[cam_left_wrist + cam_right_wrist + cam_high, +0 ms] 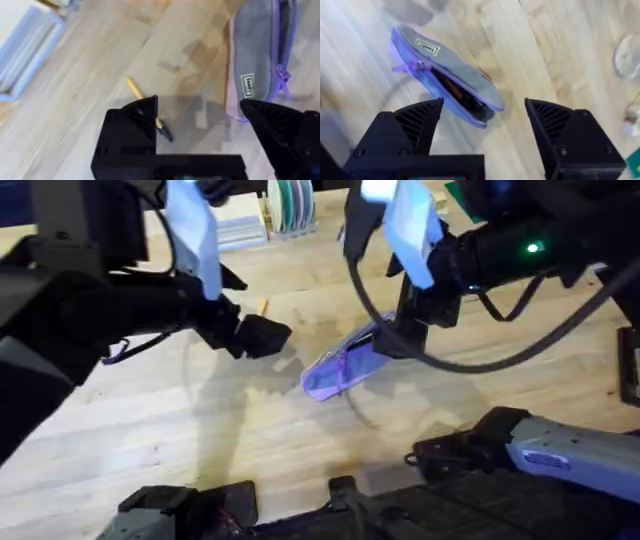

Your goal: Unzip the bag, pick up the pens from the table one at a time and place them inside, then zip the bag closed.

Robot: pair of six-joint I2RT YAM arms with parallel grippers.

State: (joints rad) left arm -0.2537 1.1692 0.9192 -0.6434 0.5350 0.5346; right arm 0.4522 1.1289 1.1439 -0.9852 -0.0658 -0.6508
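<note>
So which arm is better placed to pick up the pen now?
Left, probably. The left gripper is open and hovers well above the pen on the table. The right gripper, also open, is over the unzipped bag.

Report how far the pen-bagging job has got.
Done: the bag lies unzipped on the table, something dark already inside its mouth. In hand: the open left gripper hovers over the yellow pen on the wood, not gripping it. The right gripper is open above the bag. Left: bag that pen, then zip shut.
</note>
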